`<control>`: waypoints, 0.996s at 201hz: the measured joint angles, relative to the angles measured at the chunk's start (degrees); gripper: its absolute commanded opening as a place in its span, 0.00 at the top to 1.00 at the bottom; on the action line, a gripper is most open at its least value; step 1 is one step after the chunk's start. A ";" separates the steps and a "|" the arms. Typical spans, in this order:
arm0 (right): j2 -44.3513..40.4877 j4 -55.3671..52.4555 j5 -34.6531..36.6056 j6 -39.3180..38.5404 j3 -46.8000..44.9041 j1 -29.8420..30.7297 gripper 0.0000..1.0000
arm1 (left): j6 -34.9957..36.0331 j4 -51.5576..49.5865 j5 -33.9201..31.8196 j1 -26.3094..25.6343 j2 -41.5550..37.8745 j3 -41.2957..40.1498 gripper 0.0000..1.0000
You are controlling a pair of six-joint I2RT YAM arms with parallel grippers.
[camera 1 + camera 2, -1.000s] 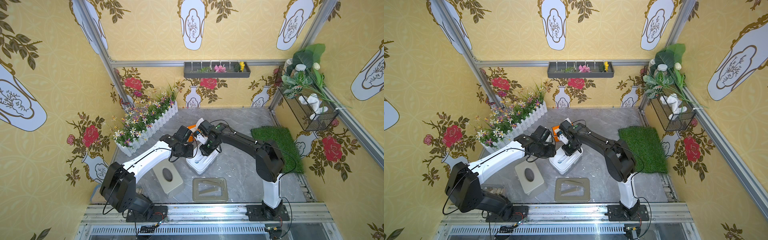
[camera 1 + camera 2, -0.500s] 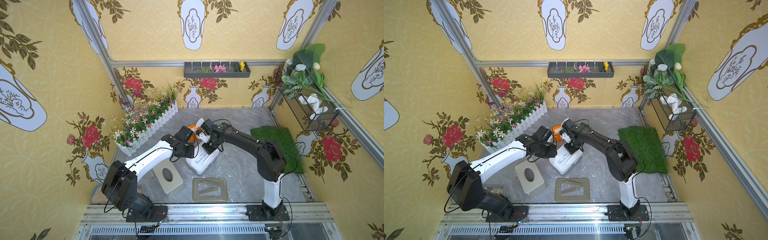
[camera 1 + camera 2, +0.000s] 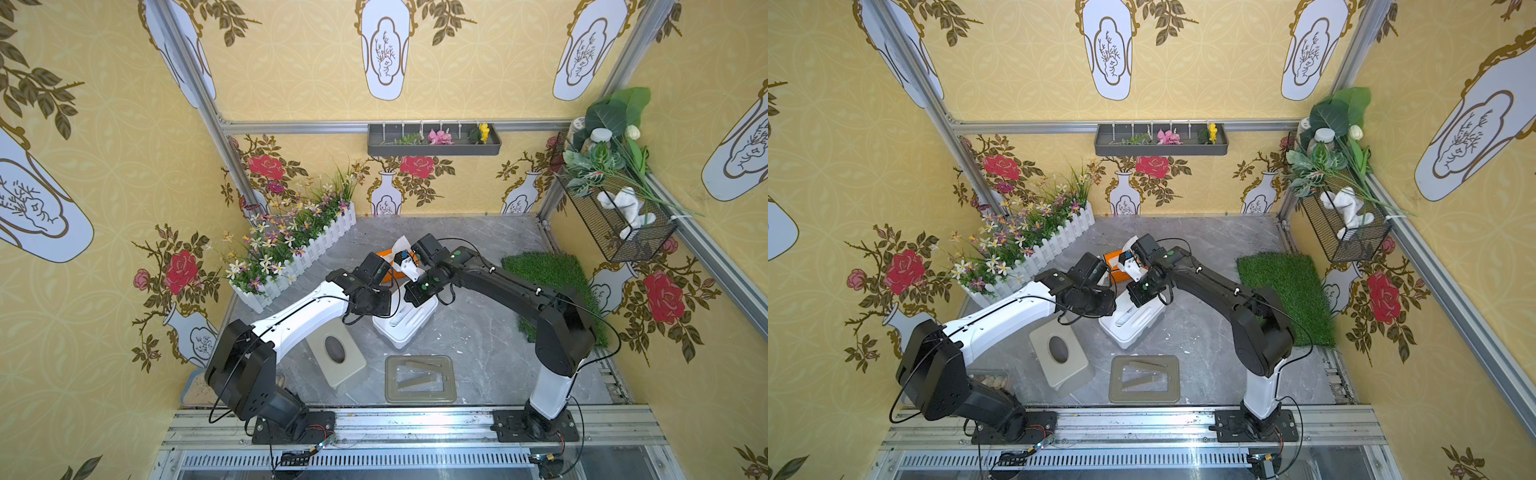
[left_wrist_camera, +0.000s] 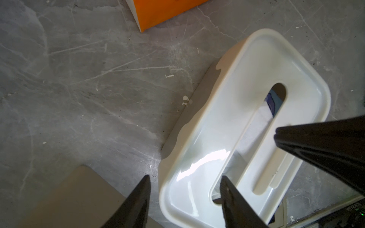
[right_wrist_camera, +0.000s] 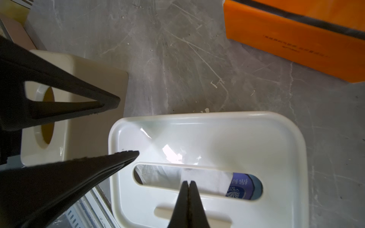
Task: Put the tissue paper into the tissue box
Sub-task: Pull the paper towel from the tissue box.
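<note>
Claws over white tissue box (image 5: 237,138)
The right claw (image 5: 189,182) is pressed together above the slot (image 5: 158,174); the left claw (image 4: 185,176) is spread across the box's end. Inside lies the tissue paper (image 5: 203,179), its blue label (image 5: 242,187) illegible; orange pack (image 5: 286,37) beyond, print unreadable.

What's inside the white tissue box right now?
Through the lid slot of the white tissue box, white tissue paper and the blue-purple end of a wrapper show. The lid covers the rest, so how full it is cannot be seen.
</note>
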 measured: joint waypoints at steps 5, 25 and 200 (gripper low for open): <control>-0.07 0.07 -0.13 0.00 0.00 -0.02 0.98 | -0.28 0.02 -0.02 -0.04 0.00 0.00 0.41; 0.63 -0.63 0.44 0.04 0.22 -0.24 0.74 | -0.28 0.02 -0.20 -0.24 0.00 0.00 0.41; 5.27 -1.29 4.33 -2.82 0.09 -1.64 0.59 | -0.61 -0.44 -1.53 -0.37 -0.37 -0.39 0.39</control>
